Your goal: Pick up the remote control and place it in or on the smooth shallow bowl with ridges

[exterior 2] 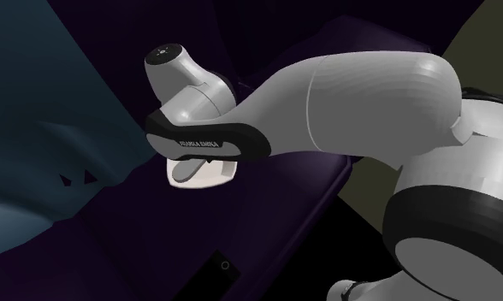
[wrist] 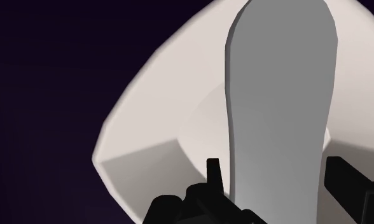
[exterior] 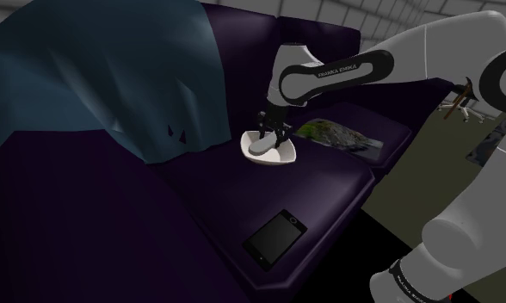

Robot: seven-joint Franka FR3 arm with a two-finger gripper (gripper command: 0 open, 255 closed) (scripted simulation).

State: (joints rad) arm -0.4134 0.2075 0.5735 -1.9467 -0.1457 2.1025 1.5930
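My gripper (exterior: 270,134) hangs straight down over a white shallow bowl (exterior: 273,155) on the dark purple sofa seat. Seen from the wrist, the two black fingers (wrist: 213,175) stand on either side of a pale grey, rounded oblong remote (wrist: 278,108) with a gap showing, so the gripper (wrist: 278,186) is open. The remote lies lengthwise over the bowl (wrist: 144,127), its far end staying within the far rim. Whether it touches the bowl I cannot tell. In the second exterior view the bowl (exterior 2: 211,175) peeks out under the arm's wrist link.
A flat black slab (exterior: 275,237) lies near the seat's front edge. A blue blanket (exterior: 88,77) drapes over the sofa's left part, close to the bowl. A flat panel with a green pattern (exterior: 342,135) lies just to the bowl's right.
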